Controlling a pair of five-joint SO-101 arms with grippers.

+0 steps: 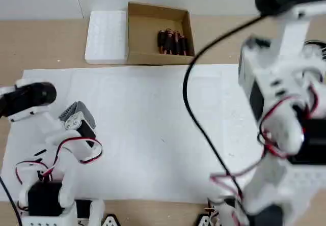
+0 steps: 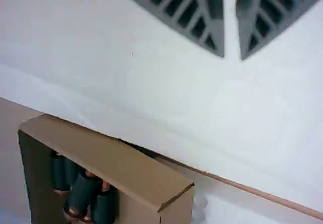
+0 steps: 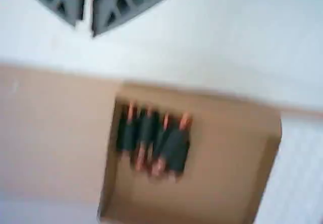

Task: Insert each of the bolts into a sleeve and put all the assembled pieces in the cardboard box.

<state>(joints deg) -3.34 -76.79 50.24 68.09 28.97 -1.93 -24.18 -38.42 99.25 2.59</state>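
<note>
Bench, 3 views. 4 assembled pieces, each a short black cylindrical sleeve with a copper-coloured bolt showing at its ends, are lying side by side and touching. They are sitting close to 1 side wall of the open brown cardboard box. The box is standing on the tan wooden bench, beyond the far edge of the white paper sheet and just beside a white foam block.

You are seeing the grey ribbed left pincer hanging over the sheet, its 2 halves drawn together with only a thin slit between them and gripping nothing. The right pincer is likewise together and bare, raised above the bench and facing the box.

Handling, as a judgement: each piece is probably light, stiff and round, so it may be rolling if nudged. The bolt may be sliding out of its sleeve if you are tipping it end-down. If you are lifting 1, be taking it across the middle of the black sleeve and keeping it level. The bare metal ends are probably the slipperier hold.
</note>
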